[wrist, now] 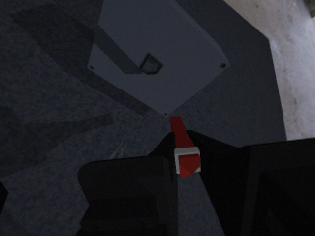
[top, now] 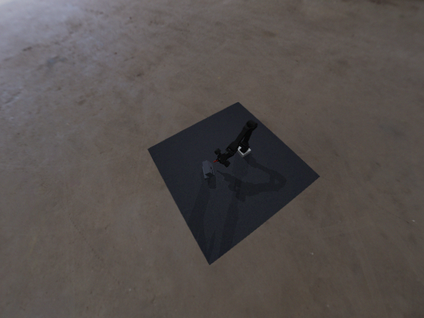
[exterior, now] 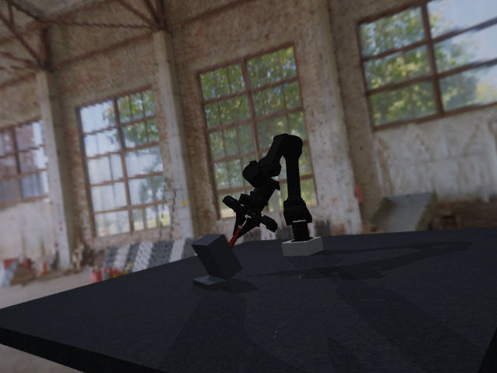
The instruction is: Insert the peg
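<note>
The red peg (top: 215,161) (exterior: 234,238) (wrist: 180,129) has a pale band and a flat-sided end. My gripper (exterior: 240,228) (wrist: 180,136) is shut on it and holds it tilted, its free end pointing down toward the panel. The grey sloped panel (top: 207,169) (exterior: 217,256) (wrist: 189,46) stands on the table. Its hole (wrist: 151,64) has a dark, five-sided outline and shows empty in the wrist view, above and left of the peg's free end. The peg is outside the hole. In the exterior view the panel block partly hides the peg's lower end.
The dark table (top: 191,145) (exterior: 120,305) carries the panel and the arm's white base (top: 244,152) (exterior: 302,246). The panel's block has a low foot plate (exterior: 208,282). The arm's shadow falls across the table and the panel face.
</note>
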`<state>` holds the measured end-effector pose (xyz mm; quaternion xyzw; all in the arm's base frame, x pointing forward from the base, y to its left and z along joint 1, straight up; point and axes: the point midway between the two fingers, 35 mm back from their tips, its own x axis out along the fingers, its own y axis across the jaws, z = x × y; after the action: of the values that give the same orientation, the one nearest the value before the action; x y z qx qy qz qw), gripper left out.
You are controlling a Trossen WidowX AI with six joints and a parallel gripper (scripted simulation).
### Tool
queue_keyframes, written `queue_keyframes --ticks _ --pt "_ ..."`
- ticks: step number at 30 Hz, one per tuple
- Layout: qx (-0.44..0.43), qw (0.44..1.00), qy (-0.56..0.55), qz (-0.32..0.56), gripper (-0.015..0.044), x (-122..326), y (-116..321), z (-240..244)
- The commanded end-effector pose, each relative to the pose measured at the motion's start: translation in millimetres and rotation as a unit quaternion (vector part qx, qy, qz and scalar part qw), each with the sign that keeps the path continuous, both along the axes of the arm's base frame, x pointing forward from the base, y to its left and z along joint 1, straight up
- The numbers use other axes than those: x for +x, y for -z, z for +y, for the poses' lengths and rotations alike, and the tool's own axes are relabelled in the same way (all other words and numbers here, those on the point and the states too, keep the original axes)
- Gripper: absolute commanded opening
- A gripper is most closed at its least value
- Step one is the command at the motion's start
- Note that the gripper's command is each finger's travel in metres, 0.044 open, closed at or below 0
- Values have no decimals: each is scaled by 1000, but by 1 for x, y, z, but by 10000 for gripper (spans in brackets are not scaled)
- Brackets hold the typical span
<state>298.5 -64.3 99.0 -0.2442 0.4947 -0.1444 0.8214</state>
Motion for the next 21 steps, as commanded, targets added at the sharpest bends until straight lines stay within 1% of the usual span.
queue_keyframes --ticks 1,21 --pt "1 1000 10 -18 0 -1 1 4" --pt "20 993 49 -110 0 -4 -1 22"
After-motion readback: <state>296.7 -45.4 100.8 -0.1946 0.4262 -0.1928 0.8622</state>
